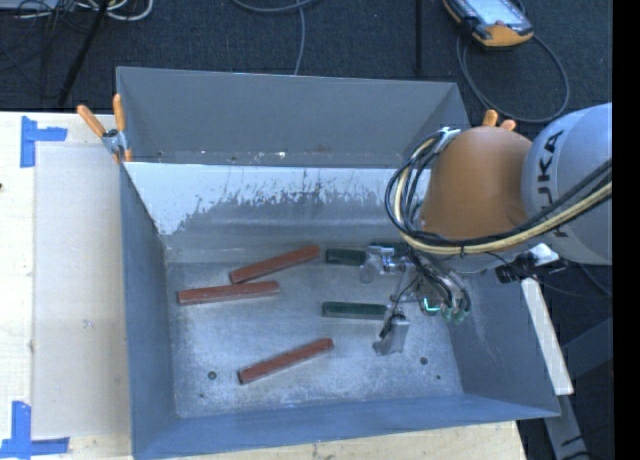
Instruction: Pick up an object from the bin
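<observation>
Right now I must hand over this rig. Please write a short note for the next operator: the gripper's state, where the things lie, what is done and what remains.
Gripper: low in the right part of the bin, fingers apparently open, holding nothing.
Things: the dark green stick lies flat, its right end between the fingers. A second green stick lies behind it. Three brown sticks lie flat further left.
Done: gripper is placed at the stick; nothing picked yet.
Left: close on the stick, lift it out.

Scuffed matt metal bin (300, 138); brown sticks (285, 360), perhaps matt wood
</observation>
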